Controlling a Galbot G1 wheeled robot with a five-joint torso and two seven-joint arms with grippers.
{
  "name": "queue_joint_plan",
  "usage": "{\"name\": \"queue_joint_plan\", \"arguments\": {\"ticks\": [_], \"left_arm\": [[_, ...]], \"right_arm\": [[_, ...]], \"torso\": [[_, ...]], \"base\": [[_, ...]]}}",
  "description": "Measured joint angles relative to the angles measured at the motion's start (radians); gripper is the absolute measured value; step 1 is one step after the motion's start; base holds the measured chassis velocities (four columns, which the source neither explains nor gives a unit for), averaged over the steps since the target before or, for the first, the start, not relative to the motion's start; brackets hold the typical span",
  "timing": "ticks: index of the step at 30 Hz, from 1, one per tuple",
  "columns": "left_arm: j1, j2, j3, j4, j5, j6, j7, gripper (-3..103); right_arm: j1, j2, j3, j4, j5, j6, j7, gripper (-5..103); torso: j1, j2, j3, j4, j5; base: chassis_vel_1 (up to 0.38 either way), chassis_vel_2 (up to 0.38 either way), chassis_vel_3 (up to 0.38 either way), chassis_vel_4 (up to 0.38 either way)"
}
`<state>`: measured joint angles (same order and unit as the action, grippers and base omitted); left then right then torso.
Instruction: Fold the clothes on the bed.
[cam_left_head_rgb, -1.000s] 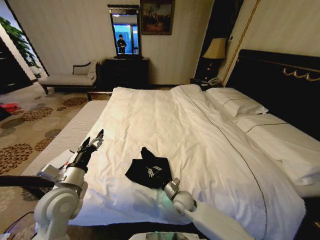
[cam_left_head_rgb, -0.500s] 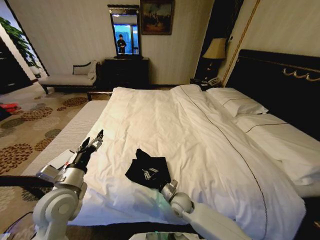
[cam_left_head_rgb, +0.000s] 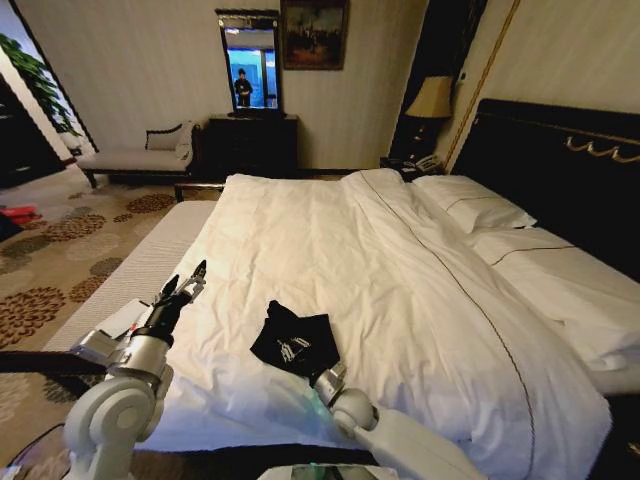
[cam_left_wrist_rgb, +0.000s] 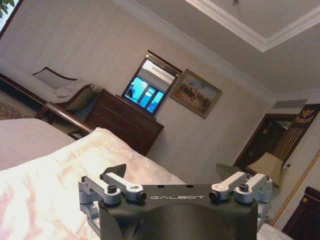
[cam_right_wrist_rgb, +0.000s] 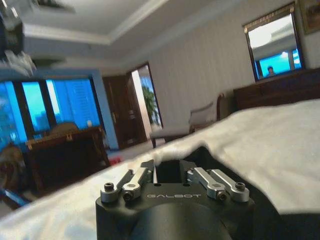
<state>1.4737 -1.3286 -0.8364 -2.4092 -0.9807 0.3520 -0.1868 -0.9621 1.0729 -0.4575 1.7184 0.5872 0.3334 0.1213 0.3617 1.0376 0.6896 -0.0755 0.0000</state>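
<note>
The right gripper (cam_left_head_rgb: 322, 375) sits at the near edge of the crumpled T-shirt (cam_left_head_rgb: 293, 341), which lies just ahead of it on the bed (cam_left_head_rgb: 330, 240). Its fingers are opening, seemingly releasing black cloth, though the grip itself is hard to make out. The left gripper (cam_left_head_rgb: 190, 280) hovers well to the shirt's left, jaws spread and empty, waiting.

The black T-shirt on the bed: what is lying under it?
The black T-shirt lies bunched on the white duvet of the bed. Its near edge meets the right end effector. Anything under the cloth is covered.
</note>
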Motion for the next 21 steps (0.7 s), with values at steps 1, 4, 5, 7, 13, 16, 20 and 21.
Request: {"name": "queue_joint_plan", "arguments": {"ticks": [1, 4, 5, 7, 13, 16, 20, 21], "left_arm": [[-0.001, 0.000, 0.000, 0.002, 0.000, 0.000, 0.000, 100], [-0.003, 0.000, 0.001, 0.004, 0.000, 0.000, -0.001, 100], [-0.004, -0.001, 0.002, 0.006, 0.000, 0.000, -0.001, 100], [-0.005, -0.001, 0.002, 0.008, 0.000, 0.000, -0.001, 100], [-0.009, -0.003, 0.005, 0.012, 0.000, 0.000, -0.001, 100], [-0.011, -0.005, 0.007, 0.012, -0.001, 0.000, -0.001, 100], [-0.011, 0.001, 0.005, 0.015, -0.001, 0.000, -0.002, 100], [-0.011, 0.002, 0.004, 0.015, -0.001, 0.000, -0.002, 100]], "right_arm": [[0.001, 0.002, 0.002, 0.010, 0.008, 0.013, -0.005, 34], [0.001, 0.004, 0.009, 0.027, 0.031, 0.029, -0.019, 40], [0.001, 0.006, 0.019, 0.041, 0.057, 0.034, -0.028, 45], [0.001, 0.007, 0.034, 0.053, 0.094, 0.035, -0.036, 51], [0.016, 0.024, 0.066, 0.038, 0.212, -0.012, 0.012, 72], [0.033, 0.074, 0.064, 0.003, 0.267, -0.065, 0.085, 83], [0.058, 0.143, 0.044, -0.027, 0.302, -0.142, 0.176, 97], [0.062, 0.152, 0.040, -0.030, 0.311, -0.155, 0.191, 99]], "torso": [[0.000, 0.000, 0.000, 0.0000, 0.0000], [0.000, 0.000, 0.000, 0.0000, 0.0001], [0.000, 0.000, 0.000, 0.0000, 0.0000], [0.000, 0.000, 0.000, 0.0000, 0.0000], [0.000, 0.000, 0.000, -0.0001, -0.0001], [0.000, 0.000, 0.000, -0.0001, 0.0000], [0.000, 0.000, 0.000, 0.0002, -0.0001], [0.000, 0.000, 0.000, 0.0001, 0.0000]], "base": [[0.000, 0.000, 0.000, 0.000], [0.000, 0.000, 0.000, 0.000], [0.000, 0.000, 0.000, 0.000], [0.000, 0.000, 0.000, 0.000], [0.000, 0.000, 0.000, 0.000], [0.000, 0.000, 0.000, 0.000], [0.000, 0.000, 0.000, 0.000], [0.000, 0.000, 0.000, 0.000]]}}
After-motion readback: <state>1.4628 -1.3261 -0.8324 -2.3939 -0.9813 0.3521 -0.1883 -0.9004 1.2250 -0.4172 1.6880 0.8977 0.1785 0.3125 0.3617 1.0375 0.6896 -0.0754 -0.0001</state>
